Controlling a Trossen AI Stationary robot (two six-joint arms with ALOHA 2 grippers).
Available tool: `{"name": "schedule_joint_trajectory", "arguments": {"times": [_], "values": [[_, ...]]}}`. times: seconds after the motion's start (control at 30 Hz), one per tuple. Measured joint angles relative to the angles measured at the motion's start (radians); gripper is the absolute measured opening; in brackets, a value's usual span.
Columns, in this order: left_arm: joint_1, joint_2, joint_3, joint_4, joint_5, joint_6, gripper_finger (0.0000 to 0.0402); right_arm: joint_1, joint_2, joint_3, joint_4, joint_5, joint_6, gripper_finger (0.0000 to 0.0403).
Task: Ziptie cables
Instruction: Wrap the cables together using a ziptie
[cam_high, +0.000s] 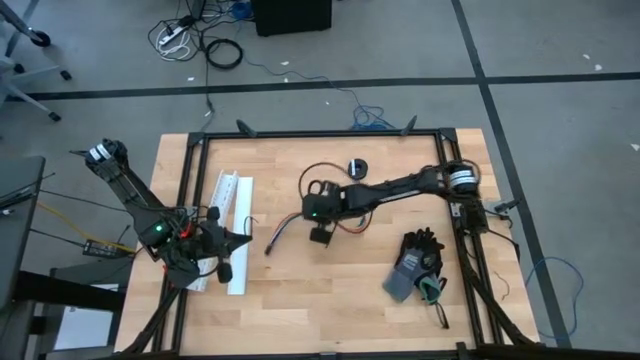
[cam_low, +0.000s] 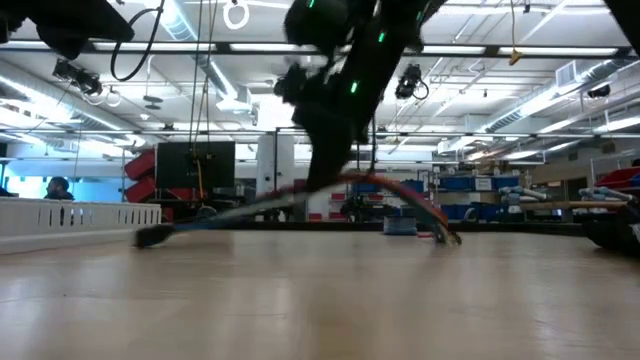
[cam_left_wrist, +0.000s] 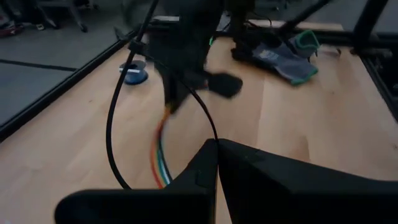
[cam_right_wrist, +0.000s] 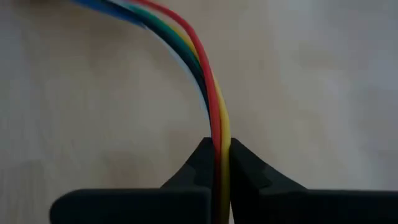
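The cables (cam_low: 400, 195) are a bundle of red, yellow, green, blue and white wires at mid table. My right gripper (cam_right_wrist: 219, 155) is shut on them; the high view shows it (cam_high: 320, 228) reaching in from the right. Over the table's left side my left gripper (cam_left_wrist: 216, 148) is shut, clear of the table, pointing toward the right arm. A thin black strip, which I take for a ziptie (cam_left_wrist: 112, 124), curves up from its fingertips into a wide loop. My left gripper has the thin black ziptie (cam_left_wrist: 208, 124) coming out from between its shut fingertips. The strip rises off the tips and bends in the air, clear of the table. My right gripper pinches the bundle's middle stretch (cam_right_wrist: 217, 134) between its two fingertips, all the wires together. The fingers slant down from above. The middle is lifted into an arch, while both ends (cam_low: 150, 237) (cam_low: 450, 238) lie on the table.
A long white slotted channel (cam_high: 235, 225) lies beside the left arm. A pair of dark gloves (cam_high: 415, 265) lies at the near right. A small round black and blue object (cam_high: 358, 167) sits toward the far edge. A black frame (cam_high: 320, 133) borders the table.
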Motion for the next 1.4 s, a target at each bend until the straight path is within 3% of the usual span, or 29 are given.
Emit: {"name": "schedule_joint_trajectory", "arguments": {"times": [0.17, 0.23, 0.33, 0.47, 0.57, 0.67, 0.87, 1.03, 1.13, 1.27, 1.4], "values": [[0.0, 0.02, -0.065, 0.052, -0.108, -0.116, 0.0, 0.03, -0.163, 0.0, -0.125, 0.097, 0.026, 0.0013], [0.0, 0.028, -0.132, 0.155, -0.155, -0.151, 0.0, 0.042, -0.221, 0.001, -0.168, 0.125, 0.044, 0.0013], [0.0, 0.059, -0.264, 0.436, -0.215, -0.132, 0.0, 0.056, -0.287, 0.001, -0.198, 0.144, 0.068, 0.0013], [0.001, 0.18, -0.43, 1.006, -0.305, 0.031, 0.0, 0.065, -0.345, 0.001, -0.192, 0.163, 0.082, 0.0013], [0.01, 0.315, -0.49, 1.348, -0.289, 0.157, 0.0, 0.065, -0.371, 0.001, -0.187, 0.189, 0.09, 0.0013], [0.036, 0.431, -0.495, 1.553, -0.209, 0.27, 0.0, 0.064, -0.385, 0.001, -0.135, 0.189, 0.077, 0.0013], [0.102, 0.524, -0.474, 1.88, -0.019, 0.567, 0.0, 0.065, -0.386, 0.001, 0.047, 0.04, 0.017, 0.0013], [0.13, 0.522, -0.474, 2.0, -0.007, 0.711, 0.0, 0.071, -0.396, 0.002, 0.06, 0.033, 0.009, 0.0013], [0.152, 0.522, -0.474, 1.997, -0.014, 0.712, 0.0, 0.072, -0.422, 0.002, 0.059, 0.034, 0.007, 0.0013], [0.174, 0.522, -0.471, 2.017, 0.079, 0.674, 0.0, 0.072, -0.447, 0.002, 0.064, 0.05, 0.005, 0.0013], [0.189, 0.523, -0.459, 1.997, 0.082, 0.66, 0.0, 0.076, -0.464, 0.002, 0.085, 0.052, -0.006, 0.0013]]}}
